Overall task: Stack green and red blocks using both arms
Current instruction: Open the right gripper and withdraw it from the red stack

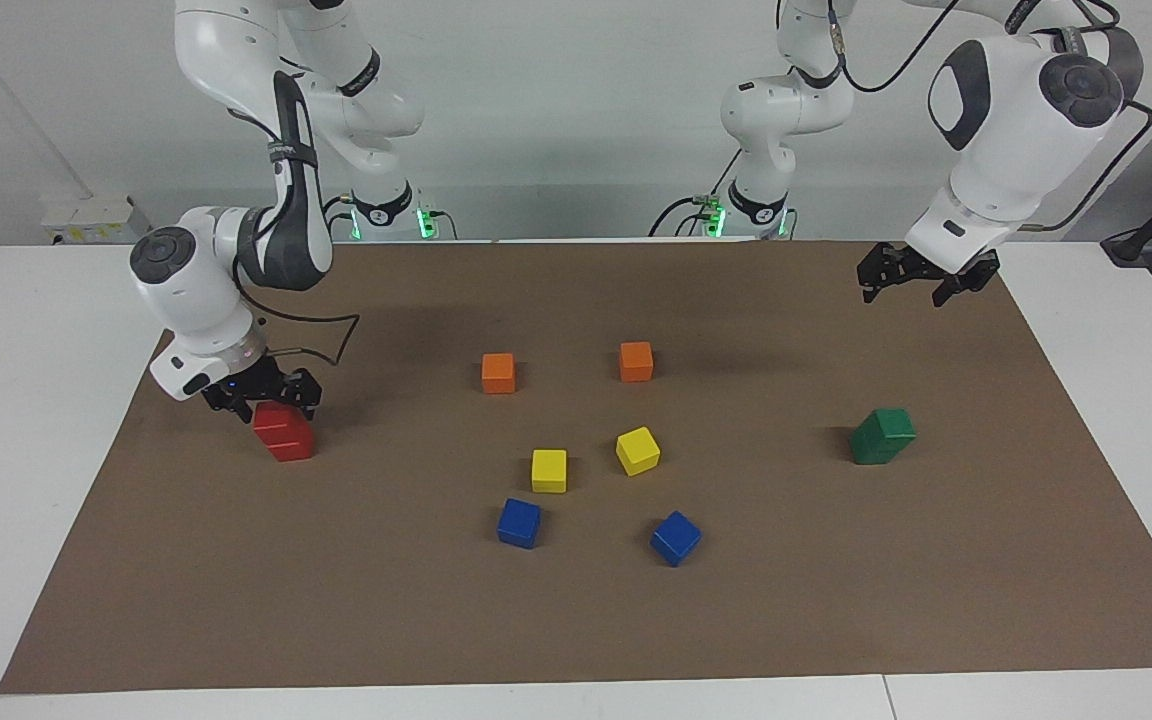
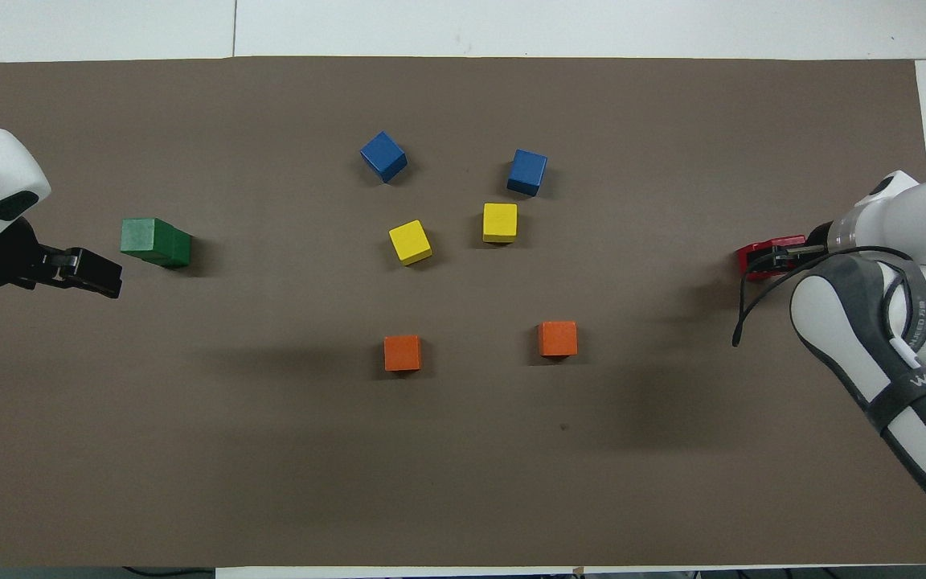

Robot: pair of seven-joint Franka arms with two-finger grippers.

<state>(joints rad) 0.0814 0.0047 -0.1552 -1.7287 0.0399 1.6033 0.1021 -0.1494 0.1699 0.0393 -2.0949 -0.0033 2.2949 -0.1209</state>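
Two red blocks (image 1: 286, 440) stand stacked on the mat at the right arm's end, with a seam showing between them. My right gripper (image 1: 271, 404) hangs just above the upper one, open, a finger on each side of its top. In the overhead view the gripper (image 2: 770, 259) covers most of the red stack (image 2: 744, 262). The green blocks (image 1: 881, 436) form a stack two blocks tall at the left arm's end, seen in the overhead view as green blocks (image 2: 156, 242) as well. My left gripper (image 1: 920, 282) is open in the air over the mat beside them, also left gripper (image 2: 95, 275).
In the middle of the brown mat (image 1: 576, 620) lie two orange cubes (image 1: 498, 372) (image 1: 636, 361), two yellow cubes (image 1: 549, 470) (image 1: 637, 450) and two blue cubes (image 1: 518, 522) (image 1: 675, 537). A black cable (image 1: 336, 335) loops from the right arm.
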